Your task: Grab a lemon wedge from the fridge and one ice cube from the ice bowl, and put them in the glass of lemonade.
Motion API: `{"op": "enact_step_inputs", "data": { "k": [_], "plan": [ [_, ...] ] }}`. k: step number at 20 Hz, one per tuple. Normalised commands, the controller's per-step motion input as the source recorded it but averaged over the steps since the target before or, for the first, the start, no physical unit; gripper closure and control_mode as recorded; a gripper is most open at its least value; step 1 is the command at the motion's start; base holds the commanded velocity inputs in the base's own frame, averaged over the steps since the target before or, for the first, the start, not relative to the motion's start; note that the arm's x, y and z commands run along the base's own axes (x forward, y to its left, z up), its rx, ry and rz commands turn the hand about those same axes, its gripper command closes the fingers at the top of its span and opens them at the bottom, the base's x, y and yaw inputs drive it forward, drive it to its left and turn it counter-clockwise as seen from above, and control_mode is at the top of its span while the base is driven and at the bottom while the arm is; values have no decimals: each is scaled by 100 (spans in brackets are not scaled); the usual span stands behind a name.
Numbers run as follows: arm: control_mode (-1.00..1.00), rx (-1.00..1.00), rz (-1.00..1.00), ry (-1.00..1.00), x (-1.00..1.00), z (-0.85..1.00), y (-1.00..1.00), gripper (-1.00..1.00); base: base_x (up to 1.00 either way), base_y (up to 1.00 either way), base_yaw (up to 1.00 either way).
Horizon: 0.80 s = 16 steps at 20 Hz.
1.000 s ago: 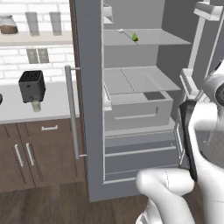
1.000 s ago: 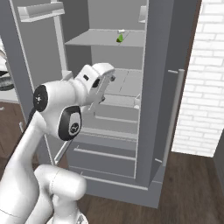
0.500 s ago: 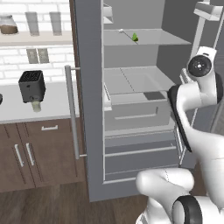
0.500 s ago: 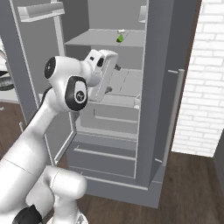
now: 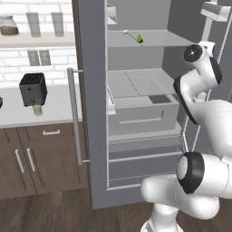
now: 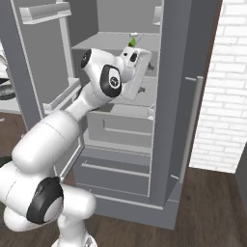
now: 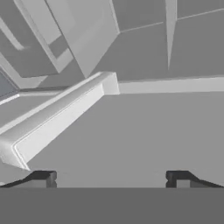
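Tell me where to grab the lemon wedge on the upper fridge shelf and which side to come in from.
Grip the lemon wedge across its narrow body, probably coming in level from the open front of the fridge. It sits small on the upper shelf, with the fridge's back wall behind it, so the front is the free side. The gripper already has its jaws wide apart, ample for so narrow a piece.

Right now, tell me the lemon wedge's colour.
Bright yellowish-green, the lemon wedge shows best in the left base view.

black toaster [image 5: 32, 89] on counter [image 5: 54, 108], brown cabinets [image 5: 41, 158], brick wall [image 6: 219, 96]
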Motion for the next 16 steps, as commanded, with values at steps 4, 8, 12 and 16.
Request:
{"op": "enact_step_inputs", "data": {
  "k": [4,8,12,16],
  "plan": [
    [-100,-3,-8,13,76,-11,-77,-100,0,0,0],
    [-100,-1,-13,13,26,-12,-97,-100,0,0,0],
    [-100,0,-19,1,-21,-3,-100,-100,0,0,0],
    [-100,4,-14,-14,-65,0,-92,-100,0,0,0]
  ]
}}
